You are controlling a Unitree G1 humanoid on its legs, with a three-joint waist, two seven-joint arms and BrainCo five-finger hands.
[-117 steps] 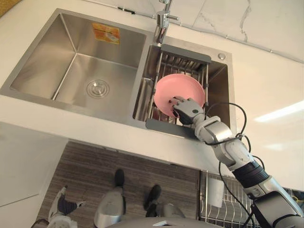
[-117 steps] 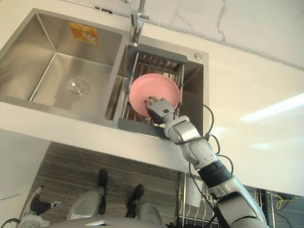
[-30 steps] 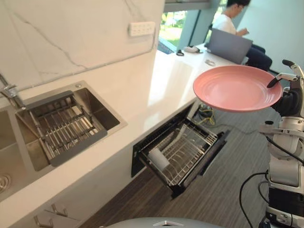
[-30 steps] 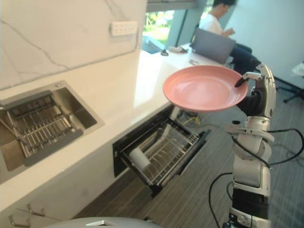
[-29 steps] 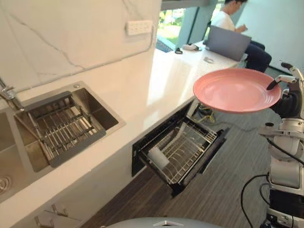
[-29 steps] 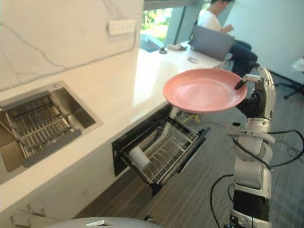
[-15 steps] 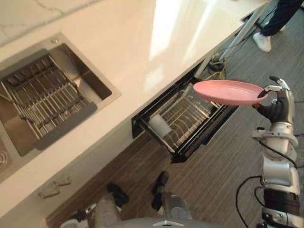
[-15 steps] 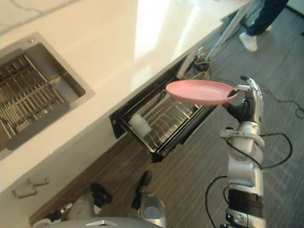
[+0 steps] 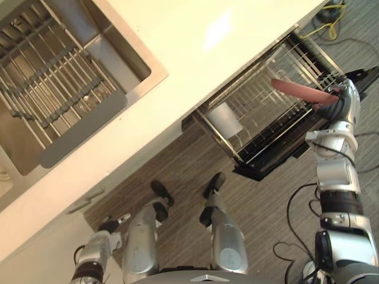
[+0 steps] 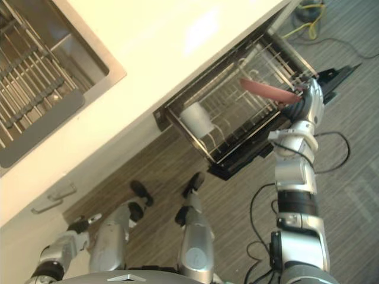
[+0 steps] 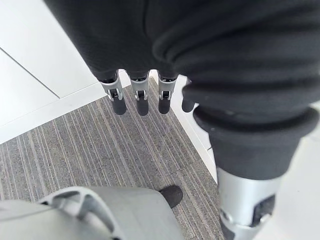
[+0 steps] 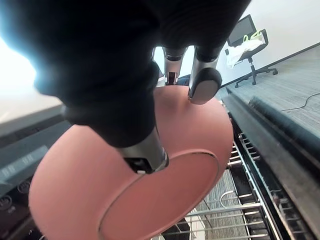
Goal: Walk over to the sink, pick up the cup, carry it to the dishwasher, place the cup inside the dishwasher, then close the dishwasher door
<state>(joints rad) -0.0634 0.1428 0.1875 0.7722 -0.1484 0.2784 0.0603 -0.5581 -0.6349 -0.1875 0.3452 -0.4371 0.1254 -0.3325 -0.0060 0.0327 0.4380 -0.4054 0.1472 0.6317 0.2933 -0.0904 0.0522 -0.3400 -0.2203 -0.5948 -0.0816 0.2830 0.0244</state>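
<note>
Right wrist view, plate point(image 12: 75, 200): pink, pinched between my right hand's point(image 12: 115, 100) thumb and fingers.
Change: level half a second ago; now tilted steeply and lower, over the rack.
Dishwasher rack point(image 9: 266, 118): pulled out, white cup point(image 9: 225, 120) inside.
Left hand point(image 11: 140, 97): fingers straight, hanging idle.

Kitchen: steel sink point(image 9: 122, 57), white counter point(image 9: 195, 53), open dishwasher point(image 9: 270, 160) below.

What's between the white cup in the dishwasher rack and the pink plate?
Bare wire dishwasher rack only, in both eye views; nothing stands between the white cup and the pink plate pinched in the right hand.
</note>
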